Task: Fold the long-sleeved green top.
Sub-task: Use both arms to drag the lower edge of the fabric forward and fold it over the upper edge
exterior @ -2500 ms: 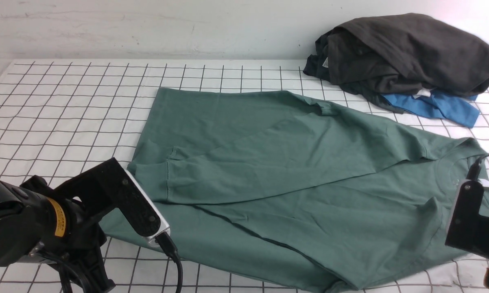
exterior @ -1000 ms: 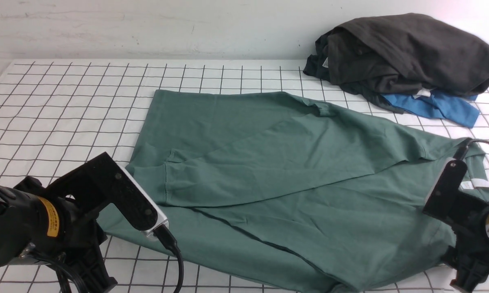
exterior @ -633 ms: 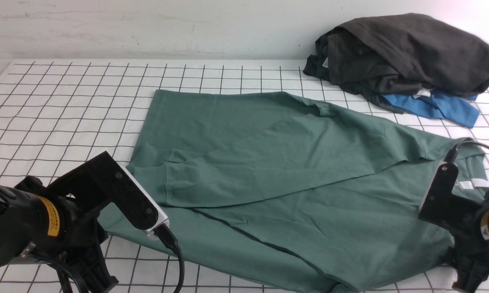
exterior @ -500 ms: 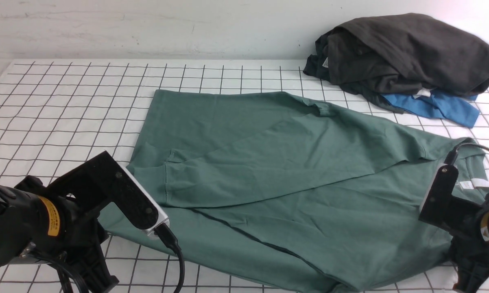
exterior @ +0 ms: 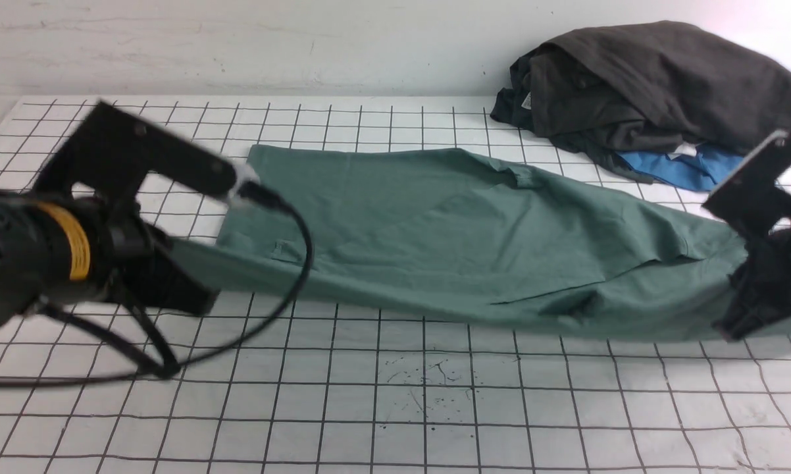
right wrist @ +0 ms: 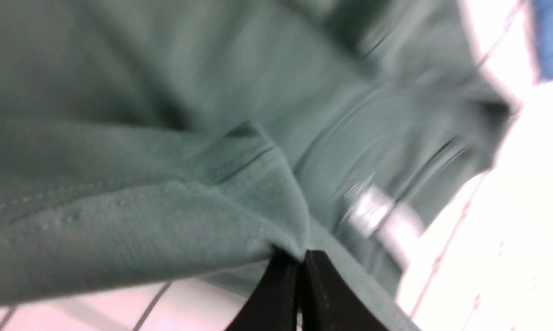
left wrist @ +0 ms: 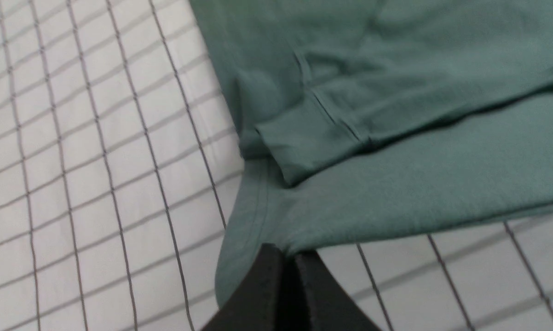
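- Sage-green cotton jersey long-sleeved top (exterior: pixel 468 250) stretched left to right across the middle of the white, black-gridded table cover (exterior: pixel 395 395); near edge raised off the surface, far edge lying flat.
- Left gripper (left wrist: pixel 288 264) clamped on the hem corner at the left end, jaws pressed together with cloth pinched between them.
- Right gripper (right wrist: pixel 302 262) likewise closed tight on a pinch of fabric at the shoulder end, close to a blurred white neck label (right wrist: pixel 382 216).
- Gripped at both ends, probably to keep the near edge taut and straight for carrying over the far half in one lengthwise fold.
- Ribbed sleeve cuff (left wrist: pixel 304 147) lying on the body panel, probably so that it ends up inside the fold.
- Dark charcoal-grey garment heap (exterior: pixel 652 85), with a bright blue garment (exterior: pixel 691 171) poking out beneath, parked at the far right corner, apart from the top and clear of the fold's likely path.
- Likely risk: unequal pull from either end skewing the edge.
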Robot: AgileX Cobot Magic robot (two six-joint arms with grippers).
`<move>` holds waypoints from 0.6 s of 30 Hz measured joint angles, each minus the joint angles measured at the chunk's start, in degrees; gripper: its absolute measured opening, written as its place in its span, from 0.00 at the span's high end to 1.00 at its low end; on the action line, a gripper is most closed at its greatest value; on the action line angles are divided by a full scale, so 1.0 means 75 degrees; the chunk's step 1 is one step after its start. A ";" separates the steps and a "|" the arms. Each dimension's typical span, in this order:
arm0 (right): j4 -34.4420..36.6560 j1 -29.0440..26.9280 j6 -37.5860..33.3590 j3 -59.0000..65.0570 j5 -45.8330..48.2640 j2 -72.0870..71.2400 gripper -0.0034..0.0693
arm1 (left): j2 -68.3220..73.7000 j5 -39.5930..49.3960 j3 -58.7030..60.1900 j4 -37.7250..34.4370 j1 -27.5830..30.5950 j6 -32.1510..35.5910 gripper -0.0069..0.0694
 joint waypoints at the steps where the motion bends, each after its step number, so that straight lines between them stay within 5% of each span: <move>1: 0.0000 0.0000 0.0013 -0.0281 0.0017 0.0093 0.96 | 0.0168 -0.0032 -0.0269 0.0125 0.0120 -0.0198 0.91; 13: 0.0604 -0.0288 0.0420 -0.5056 0.0352 0.3570 0.96 | 0.5007 -0.0472 -0.5376 0.0624 0.1604 -0.0631 0.90; 18: 0.0730 -0.0281 0.1698 -0.6683 0.1094 0.5131 0.89 | 0.7800 0.0232 -0.8285 0.0615 0.1918 -0.0604 0.67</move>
